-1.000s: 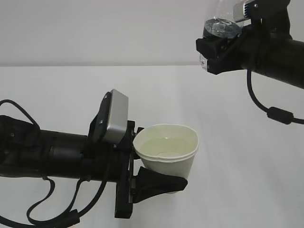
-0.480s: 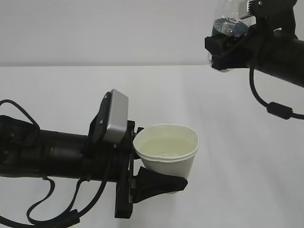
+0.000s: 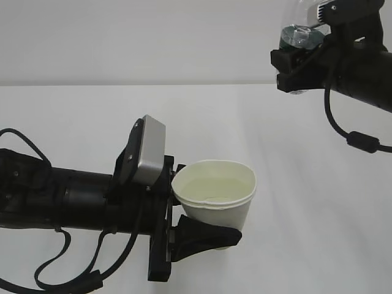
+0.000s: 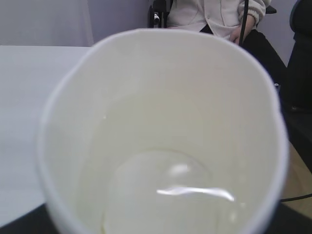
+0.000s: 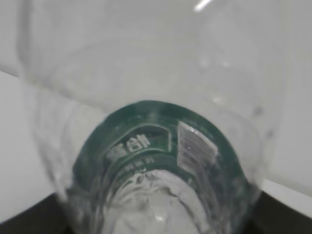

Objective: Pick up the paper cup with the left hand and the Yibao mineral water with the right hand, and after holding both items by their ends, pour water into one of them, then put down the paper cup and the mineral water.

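The left hand [image 3: 184,236] grips the paper cup [image 3: 215,196] low and central — its wrist view reveals pooled water. The right hand [image 3: 300,64] clamps the Yibao mineral water [image 3: 298,37] top right — green label [image 5: 156,146] legible only close-up.

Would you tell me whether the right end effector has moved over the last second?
Yes. The right end effector with the bottle shifted rightward and slightly up, away from the steady paper cup.

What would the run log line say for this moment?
left hand: holding paper cup, water inside | right hand: holding Yibao mineral water high, apart from cup | pouring: none visible
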